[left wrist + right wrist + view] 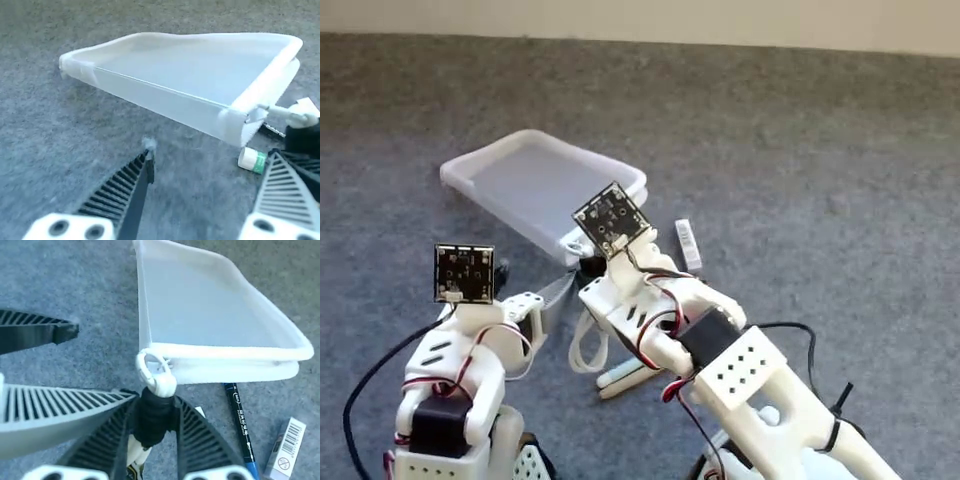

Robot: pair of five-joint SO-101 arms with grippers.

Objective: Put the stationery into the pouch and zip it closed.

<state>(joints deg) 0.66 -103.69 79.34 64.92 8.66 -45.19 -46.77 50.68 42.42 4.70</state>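
Observation:
The translucent white pouch (545,185) is tilted, its near corner held up off the grey carpet, and nothing shows through it. My right gripper (155,407) is shut on the black zipper pull with its white ring (155,372) at the pouch's near corner (235,125). My left gripper (210,157) stands open just beside that corner, a little above the carpet, holding nothing. A blue pen (240,425) and a small barcoded eraser (285,447) lie outside the pouch by the same corner. A white-and-green capped stick (252,160) lies under the right gripper.
A white marker (625,378) lies on the carpet under the right arm, and a white strap loop hangs from the right gripper. The eraser (688,245) sits to the right of the pouch. Carpet stretches open to the right and far side.

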